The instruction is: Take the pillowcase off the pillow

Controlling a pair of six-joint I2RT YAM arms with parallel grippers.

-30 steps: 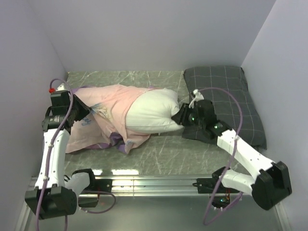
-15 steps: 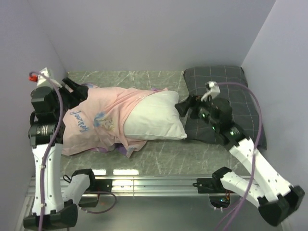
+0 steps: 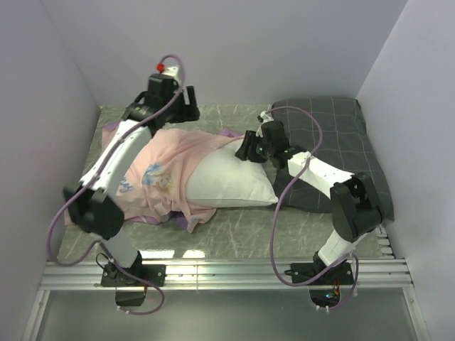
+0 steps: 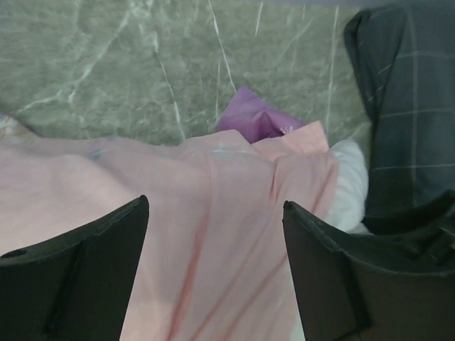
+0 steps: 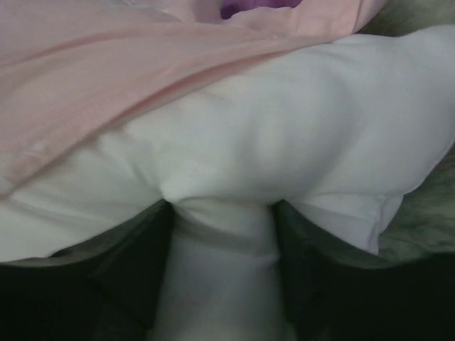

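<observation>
The pink pillowcase (image 3: 160, 163) lies crumpled over the left half of the white pillow (image 3: 231, 181), whose right half is bare. My left gripper (image 3: 188, 110) hovers open above the case's back edge. In the left wrist view its dark fingers (image 4: 85, 270) stand wide apart over the pink pillowcase (image 4: 213, 185), touching nothing, with a purple fold (image 4: 256, 117) beyond. My right gripper (image 3: 247, 150) sits at the pillow's back right edge. In the right wrist view the right gripper (image 5: 220, 213) is half open, closing on a fold of the white pillow (image 5: 284, 128), with the pillowcase (image 5: 106, 64) lying over the pillow's top.
A dark grey checked pillow (image 3: 334, 142) lies at the right, against the side wall, and my right arm reaches across it. Marble tabletop (image 3: 234, 227) shows in front of the pillow. Walls close in at the back and both sides.
My left gripper let go of the case's left end, opened, and swung round to the back. My right gripper released the pillow's corner, lifted, then came down and is now closing on the pillow's back edge.
</observation>
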